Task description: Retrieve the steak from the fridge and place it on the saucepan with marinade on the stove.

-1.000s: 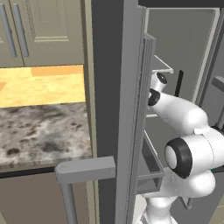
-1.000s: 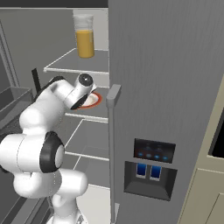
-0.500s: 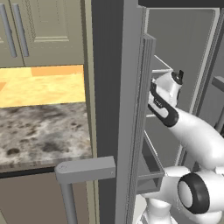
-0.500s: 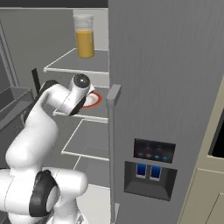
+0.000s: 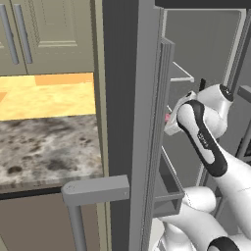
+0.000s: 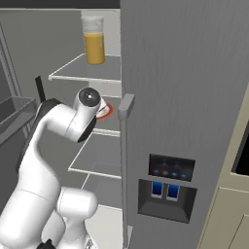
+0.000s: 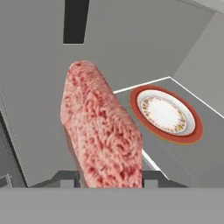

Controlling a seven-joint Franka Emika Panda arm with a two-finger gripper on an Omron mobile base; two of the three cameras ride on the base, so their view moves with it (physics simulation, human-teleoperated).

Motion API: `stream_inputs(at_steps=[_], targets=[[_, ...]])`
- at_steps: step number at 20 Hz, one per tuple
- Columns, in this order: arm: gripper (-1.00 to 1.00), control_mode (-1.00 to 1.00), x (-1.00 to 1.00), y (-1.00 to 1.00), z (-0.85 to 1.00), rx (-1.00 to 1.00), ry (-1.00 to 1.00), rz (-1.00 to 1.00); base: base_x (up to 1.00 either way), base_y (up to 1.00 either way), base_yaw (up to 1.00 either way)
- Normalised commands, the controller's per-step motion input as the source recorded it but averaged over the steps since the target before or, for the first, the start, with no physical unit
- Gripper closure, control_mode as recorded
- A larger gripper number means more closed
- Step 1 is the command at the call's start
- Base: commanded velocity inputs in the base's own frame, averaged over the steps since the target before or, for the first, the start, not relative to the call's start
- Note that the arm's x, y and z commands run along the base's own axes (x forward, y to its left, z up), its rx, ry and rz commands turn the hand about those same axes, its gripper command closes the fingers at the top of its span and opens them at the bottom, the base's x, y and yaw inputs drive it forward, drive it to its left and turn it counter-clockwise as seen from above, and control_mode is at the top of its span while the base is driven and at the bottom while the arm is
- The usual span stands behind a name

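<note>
We've got the steak (image 7: 101, 131) clamped in our end effector (image 7: 109, 178) | long axis running 12 o'clock from the tips | lifted off the plate (image 7: 166, 114), at 2 o'clock | inside the fridge (image 6: 185, 97)

the steak (image 7: 103, 135) is a flat, oblong slab of raw pinkish-red meat with a coarse, grainy surface; in the hand view it stands on end, lifted clear of the shelf, its lower end between the dark tips of the pincer (image 7: 109, 179). the fridge (image 6: 194, 97) is tall and grey, one door swung open on grey shelves; the shut door carries a long bar handle and a dispenser panel.
</note>
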Motion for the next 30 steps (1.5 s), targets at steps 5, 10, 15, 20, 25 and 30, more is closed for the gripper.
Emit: stream_inputs(at_steps=[5,10,15,20,25,30], targets=[[1.00,-1.00,-0.79,-0.16,0.34,0.00,0.00,0.00,0.00,0.00,0.00],[1.00,-1.00,-0.81,-0.01,0.19,0.00,0.00,0.00,0.00,0.00,0.00],[1.00,-1.00,-0.65,0.00,0.01,0.00,0.00,0.00,0.00,0.00,0.00],[1.00,-1.00,-0.47,-0.05,0.01,0.00,0.00,0.00,0.00,0.00,0.00],[1.00,-1.00,-0.23,-0.06,0.00,0.00,0.00,0.00,0.00,0.00,0.00],[1.00,1.00,0.00,0.00,0.00,0.00,0.00,0.00,-0.09,-0.05,0.00]])
